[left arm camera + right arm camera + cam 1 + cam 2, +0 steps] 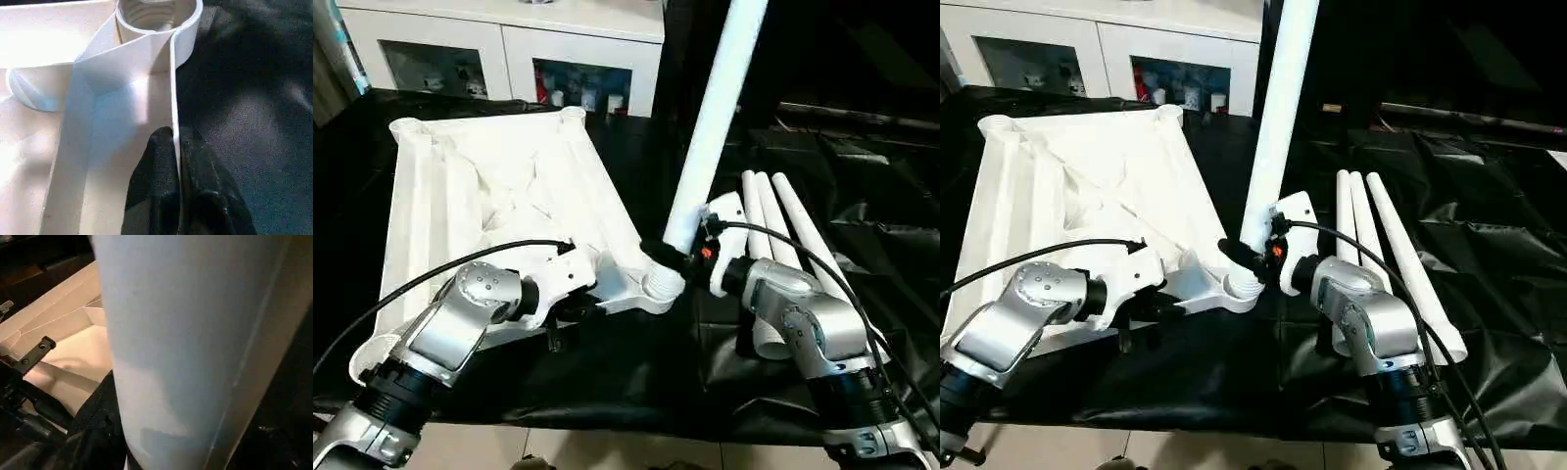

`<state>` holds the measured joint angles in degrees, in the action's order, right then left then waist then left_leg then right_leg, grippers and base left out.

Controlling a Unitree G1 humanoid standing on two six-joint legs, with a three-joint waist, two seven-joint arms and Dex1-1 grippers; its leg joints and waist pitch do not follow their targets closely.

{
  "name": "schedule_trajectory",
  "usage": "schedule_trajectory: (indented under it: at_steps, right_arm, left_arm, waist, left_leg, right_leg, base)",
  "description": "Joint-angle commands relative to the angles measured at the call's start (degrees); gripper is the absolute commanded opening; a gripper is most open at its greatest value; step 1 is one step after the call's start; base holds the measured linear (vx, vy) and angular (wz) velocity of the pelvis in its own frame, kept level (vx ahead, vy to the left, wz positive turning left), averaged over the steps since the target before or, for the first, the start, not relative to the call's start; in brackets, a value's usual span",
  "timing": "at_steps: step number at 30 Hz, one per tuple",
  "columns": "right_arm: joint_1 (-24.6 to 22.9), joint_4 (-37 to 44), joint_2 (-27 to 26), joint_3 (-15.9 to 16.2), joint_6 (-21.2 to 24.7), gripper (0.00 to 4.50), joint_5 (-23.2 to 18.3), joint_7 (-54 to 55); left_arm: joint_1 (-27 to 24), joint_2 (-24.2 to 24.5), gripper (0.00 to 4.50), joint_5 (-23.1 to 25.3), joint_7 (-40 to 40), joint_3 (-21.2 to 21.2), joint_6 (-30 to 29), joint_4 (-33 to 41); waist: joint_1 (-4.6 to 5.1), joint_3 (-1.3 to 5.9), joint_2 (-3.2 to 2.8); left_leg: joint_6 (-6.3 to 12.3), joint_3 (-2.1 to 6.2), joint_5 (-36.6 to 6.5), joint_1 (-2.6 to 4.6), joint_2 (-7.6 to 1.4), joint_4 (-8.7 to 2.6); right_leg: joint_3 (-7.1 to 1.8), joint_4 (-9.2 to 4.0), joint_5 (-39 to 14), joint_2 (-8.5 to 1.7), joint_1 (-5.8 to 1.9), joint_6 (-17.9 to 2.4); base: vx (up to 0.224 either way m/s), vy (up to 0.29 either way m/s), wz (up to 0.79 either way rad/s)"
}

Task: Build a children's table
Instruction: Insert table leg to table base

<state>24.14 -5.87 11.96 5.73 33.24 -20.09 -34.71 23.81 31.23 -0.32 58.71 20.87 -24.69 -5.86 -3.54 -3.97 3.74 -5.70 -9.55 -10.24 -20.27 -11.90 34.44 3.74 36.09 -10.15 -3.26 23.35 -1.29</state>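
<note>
Top of tall white plastic tube leg cut off by picture edge. Stands almost straight up, leans a little right, wide ribbed bottom end in near round corner socket of upside-down white plastic square table top on black cloth. Right gripper wrapped around leg low down. Left gripper pinched tight on thin near rim. Three spare white tube legs flat, side by side, pointing away.

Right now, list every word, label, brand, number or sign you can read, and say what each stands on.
None can be read: the tabletop, the legs and the grippers bear no visible text.
Items behind the cabinet glass doors: too small and blurred to read.
</note>
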Motion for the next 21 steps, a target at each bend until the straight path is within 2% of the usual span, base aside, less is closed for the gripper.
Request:
schedule_trajectory:
  at_steps: [1, 6, 8, 11, 12, 16, 21]
  right_arm:
    - [0.06, -0.8, 0.68, 0.07, -0.73, 1.91, -0.08, -0.34]
    - [0.65, -1.79, 0.44, -0.14, -1.07, 1.91, 0.21, -0.79]
    - [0.77, -2.03, 0.32, -0.21, -1.17, 1.91, 0.34, -0.94]
    - [0.94, -2.34, 0.19, -0.2, -1.3, 1.91, 0.34, -1.15]
    - [1.08, -2.54, 0.15, -0.2, -1.38, 1.91, 0.28, -1.23]
    - [1.18, -2.77, 0.1, -0.13, -1.57, 1.91, 0.24, -1.39]
    - [1.79, -3.44, -0.55, -0.23, -1.91, 1.91, 0.26, -1.23]
  left_arm:
    - [-0.48, -0.41, 0.08, -0.93, -0.18, -1.22, 1.32, 0.7]
    - [-1.46, -0.31, 0.0, -1.59, 0.17, -1.66, 3.26, 1.05]
    - [-1.74, -0.17, 0.46, -1.8, 0.42, -1.58, 3.48, 1.23]
    - [-1.99, 0.04, 0.71, -2.18, 0.98, -1.47, 3.37, 1.35]
    - [-2.06, 0.11, 0.71, -1.78, 0.82, -1.39, 3.83, 1.24]
    - [-2.08, 1.02, 0.84, -0.2, 0.85, -0.46, 4.68, 0.78]
    - [-2.02, 0.71, 0.84, -0.95, 0.72, -1.14, 4.72, -0.18]
  waist:
    - [-0.11, 4.0, -1.07]
    - [-0.1, 4.03, -0.95]
    - [-0.06, 4.01, -1.0]
    - [-0.03, 4.05, -1.12]
    - [-0.02, 4.1, -0.87]
    - [-0.08, 4.05, -0.92]
    - [0.01, 4.03, -0.98]
  left_leg:
    - [-1.61, 0.25, -14.2, 0.35, -0.98, -4.25]
    - [-1.31, 0.18, -13.35, 0.19, -0.92, -4.19]
    - [-1.27, 0.19, -13.17, 0.18, -0.95, -4.24]
    - [-1.35, 0.2, -13.24, 0.17, -0.98, -4.25]
    - [-1.24, 0.19, -13.03, 0.19, -1.0, -4.24]
    - [-1.16, 0.14, -13.02, 0.27, -1.01, -4.26]
    - [-1.42, 0.17, -13.59, 0.23, -1.0, -4.3]
  right_leg:
    - [-2.88, -5.16, -19.65, -4.0, -2.77, -7.42]
    - [-2.95, -5.19, -19.77, -4.04, -2.8, -7.23]
    - [-2.93, -5.16, -19.87, -4.0, -2.8, -7.07]
    - [-2.91, -5.13, -19.52, -3.97, -2.73, -7.28]
    - [-2.9, -5.01, -19.03, -3.96, -2.77, -7.39]
    - [-2.95, -5.1, -18.89, -3.96, -2.7, -7.26]
    - [-2.93, -5.16, -20.17, -4.08, -2.68, -7.07]
  base:
    - [0.0, 0.0, 0.0]
    - [0.0, 0.0, 0.0]
    - [0.0, 0.0, 0.0]
    - [0.0, 0.0, 0.0]
    - [0.0, 0.0, 0.0]
    - [0.0, 0.0, 0.0]
    - [0.0, 0.0, 0.0]
